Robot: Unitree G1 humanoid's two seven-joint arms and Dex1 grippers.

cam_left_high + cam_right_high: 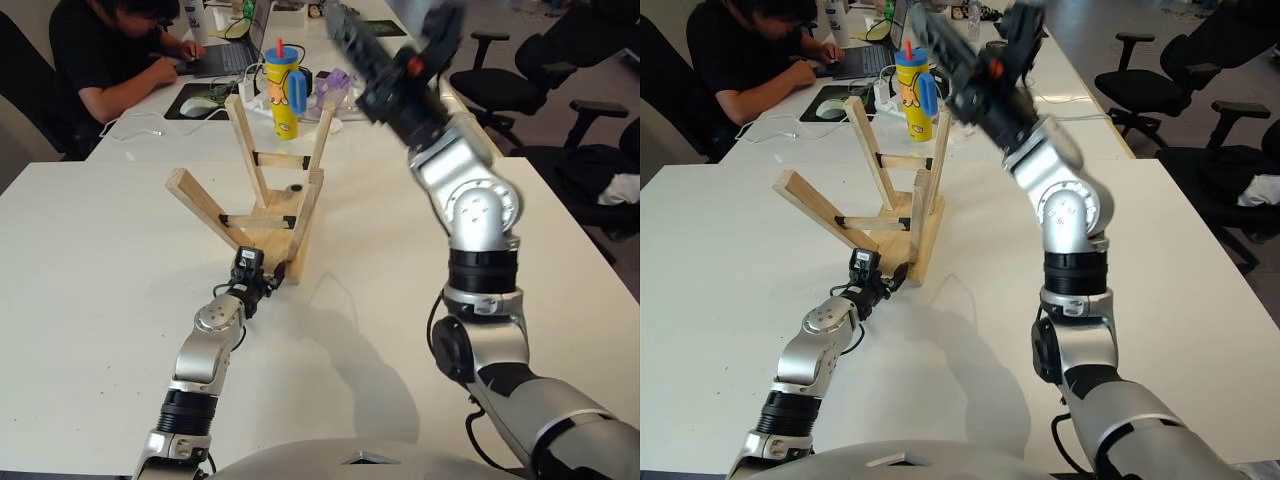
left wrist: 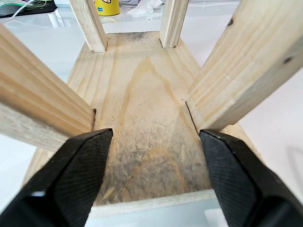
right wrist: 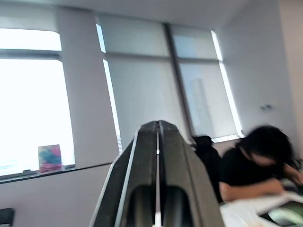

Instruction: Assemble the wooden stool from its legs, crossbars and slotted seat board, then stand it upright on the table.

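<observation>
left jaws spread at stool (image 2: 147, 118) — legs (image 2: 246, 61) cut off.

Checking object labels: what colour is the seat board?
The seat board is pale natural wood, grain visible; left wrist view.

Bright even light; windows (image 3: 31, 99) glare (blown white), soft shadows across table (image 1: 90, 300).

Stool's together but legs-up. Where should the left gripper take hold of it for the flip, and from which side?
Take the seat board by its near end, coming from the robot's side, low between the two near legs. The left gripper sits open there, its gap narrower than the board; the board's flat, parallel faces should suit a pinch.
</observation>
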